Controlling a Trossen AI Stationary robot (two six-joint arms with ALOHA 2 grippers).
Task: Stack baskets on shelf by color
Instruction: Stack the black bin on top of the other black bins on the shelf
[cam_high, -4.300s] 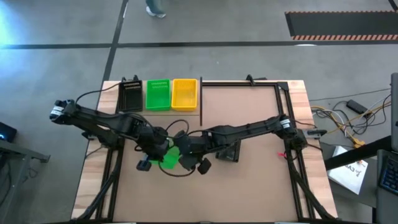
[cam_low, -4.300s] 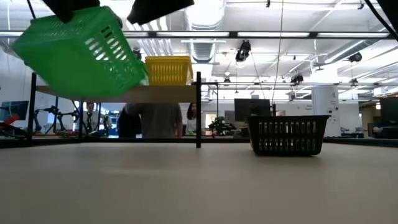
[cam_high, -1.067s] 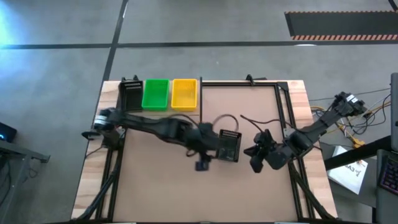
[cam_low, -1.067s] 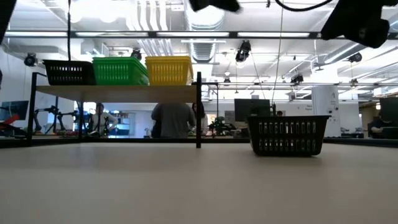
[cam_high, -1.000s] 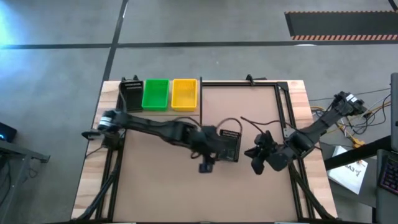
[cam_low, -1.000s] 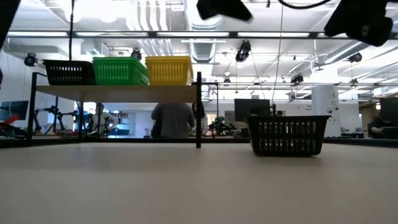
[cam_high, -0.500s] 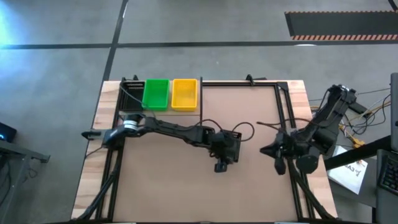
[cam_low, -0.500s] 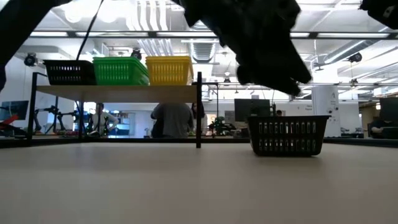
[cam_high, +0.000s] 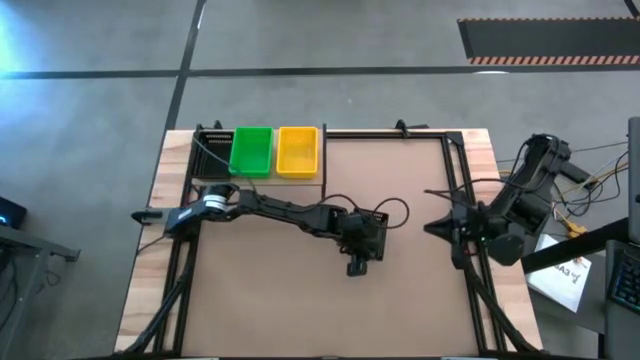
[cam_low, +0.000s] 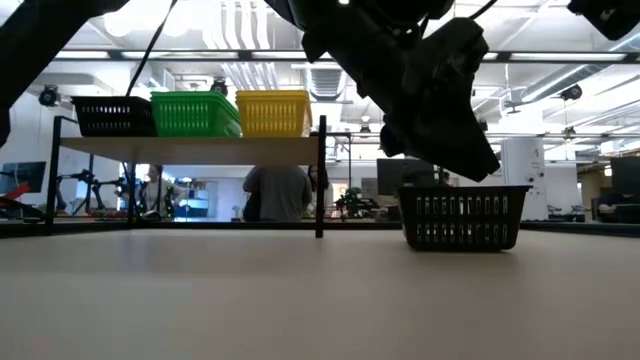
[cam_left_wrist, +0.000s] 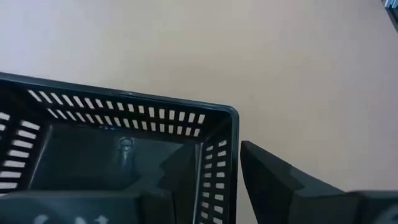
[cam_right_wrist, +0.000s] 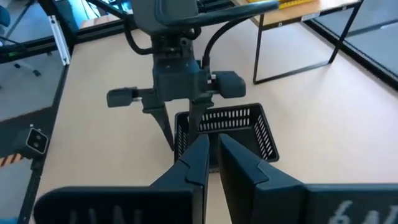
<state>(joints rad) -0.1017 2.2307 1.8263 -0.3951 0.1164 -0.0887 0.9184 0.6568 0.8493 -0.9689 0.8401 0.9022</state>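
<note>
A black basket (cam_high: 372, 232) stands on the brown table, right of the middle, also visible in the low view (cam_low: 463, 217). My left gripper (cam_left_wrist: 214, 163) is down on its near wall, one finger inside and one outside. On the pale shelf (cam_low: 190, 150) at the far left sit a black basket (cam_high: 210, 152), a green basket (cam_high: 250, 152) and a yellow basket (cam_high: 296, 150), side by side. My right gripper (cam_right_wrist: 213, 140) hangs shut and holding nothing at the table's right edge (cam_high: 435, 228). My left gripper straddles the black basket's near wall (cam_left_wrist: 219, 155) close to a corner, one finger (cam_left_wrist: 180, 171) inside and the other finger (cam_left_wrist: 267, 177) outside. The fingers come from above, pointing down, and lie across the rim. The basket stands flat on the table.
A thin black frame (cam_high: 450, 170) runs along the table's far and right sides. The shelf's black post (cam_low: 319, 175) stands left of the black basket. Bare tabletop lies near and left of the basket. People stand in the room behind the shelf.
My left gripper has gone toward the table's right edge and down onto the black basket's near wall. My right gripper has drawn back toward the table's right edge. The black basket has stayed where it was.
</note>
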